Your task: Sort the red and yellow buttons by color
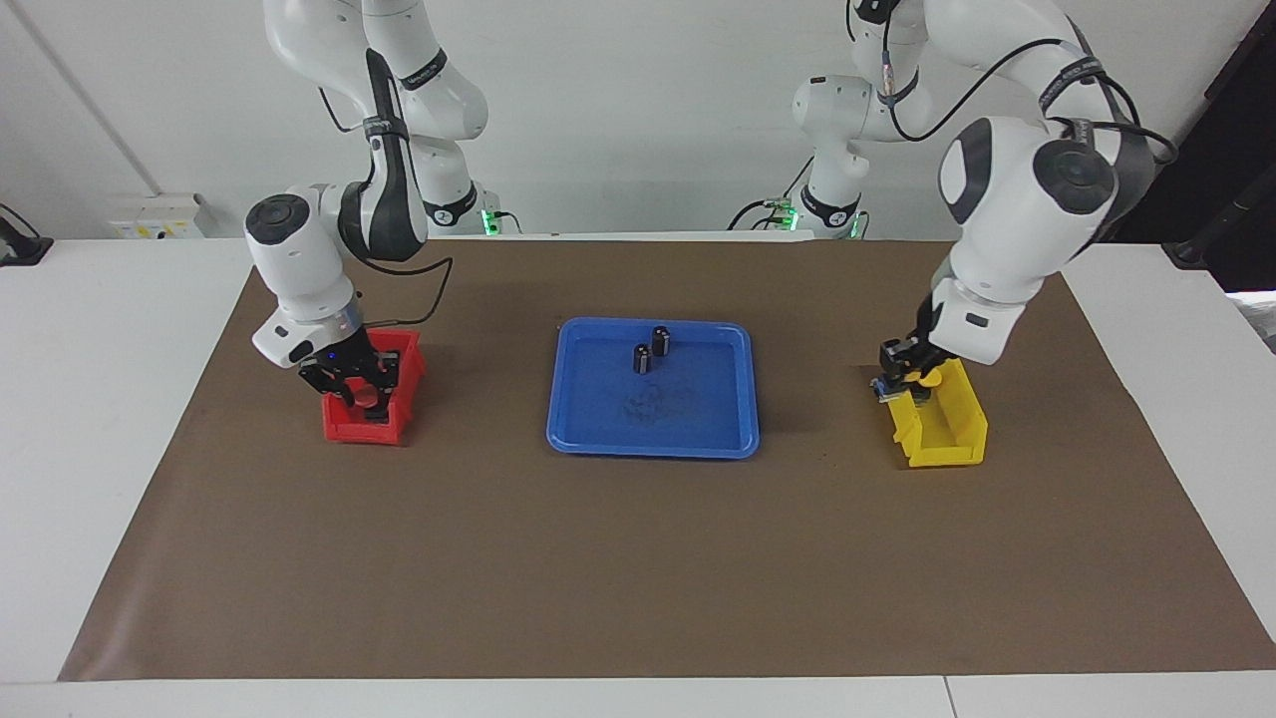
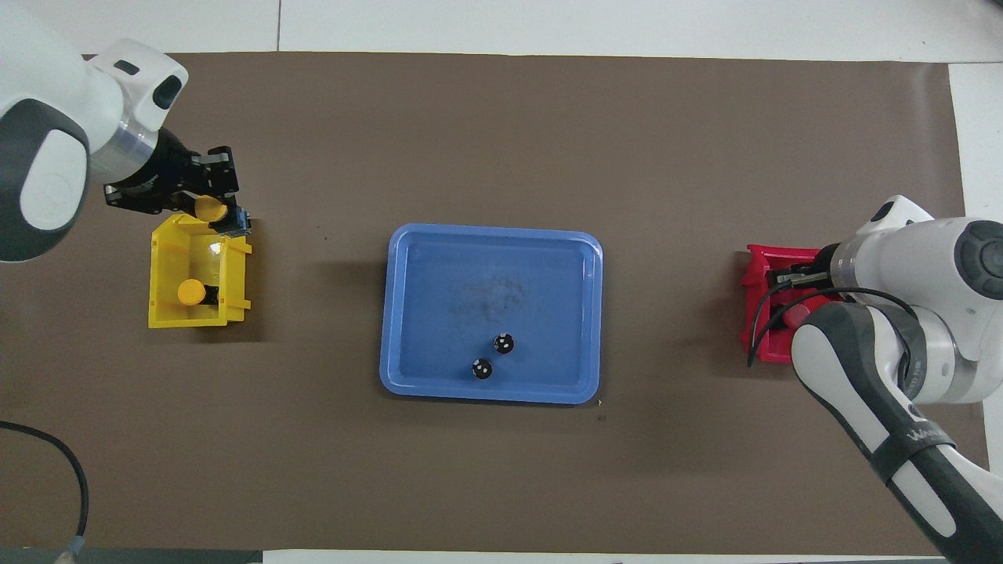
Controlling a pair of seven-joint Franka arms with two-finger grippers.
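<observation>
At the left arm's end of the surface (image 1: 638, 558), the left gripper (image 1: 902, 377) hangs over the yellow bin (image 2: 161, 301), its arm bent sharply at the elbow with the wrist tipped down over the bin's edge. Its fingers are clamped on a yellow button (image 2: 210, 208), held above the bin's open end farther from the robots. A second yellow button (image 2: 190, 292) lies inside the bin. Toward the right arm's end, the right arm folds down from its shoulder, and the right gripper (image 1: 361, 384) points into the red bin (image 1: 339, 427); its fingers are partly apart. A red button (image 2: 798, 314) shows inside that bin, just beside the gripper. Between the bins, a blue tray (image 1: 653, 439) holds two dark cylinders (image 1: 651, 349) standing close together in its part nearer to the robots. No writing can be read on the arms.
</observation>
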